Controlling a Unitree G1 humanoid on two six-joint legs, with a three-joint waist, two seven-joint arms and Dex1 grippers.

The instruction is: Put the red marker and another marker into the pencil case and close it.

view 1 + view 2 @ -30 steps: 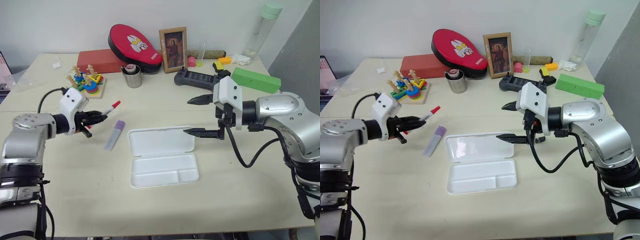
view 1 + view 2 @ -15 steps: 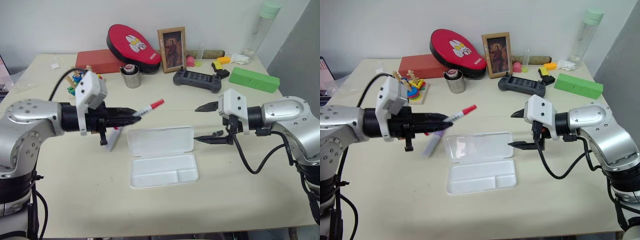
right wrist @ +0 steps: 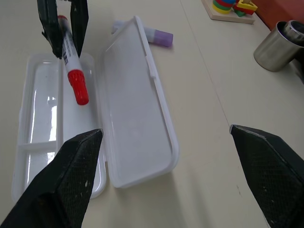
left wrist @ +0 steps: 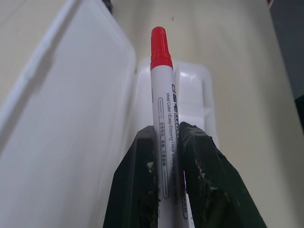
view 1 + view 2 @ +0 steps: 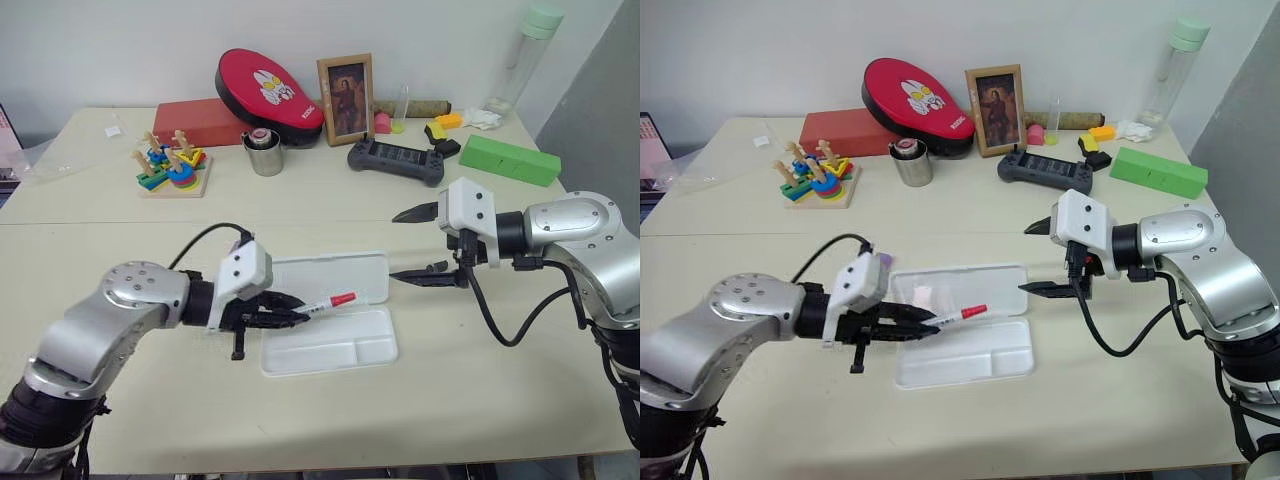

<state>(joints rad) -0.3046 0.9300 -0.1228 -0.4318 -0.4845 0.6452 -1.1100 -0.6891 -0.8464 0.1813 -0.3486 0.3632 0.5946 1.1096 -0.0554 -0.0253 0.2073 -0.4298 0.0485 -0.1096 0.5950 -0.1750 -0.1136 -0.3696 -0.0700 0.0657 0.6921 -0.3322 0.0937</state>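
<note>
Left gripper (image 5: 285, 317) pinching the red marker (image 5: 330, 303), red cap poking out over the open pencil case (image 5: 330, 345) in the table's middle, right gripper (image 5: 412, 245) spread wide with nothing in it, just right of the case, lilac marker (image 3: 156, 35) lying beside the case's lid on its left

Red marker (image 5: 962, 314) in left claw (image 5: 925, 329) above open pencil case (image 5: 970, 362), right claw (image 5: 1037, 257) agape
</note>
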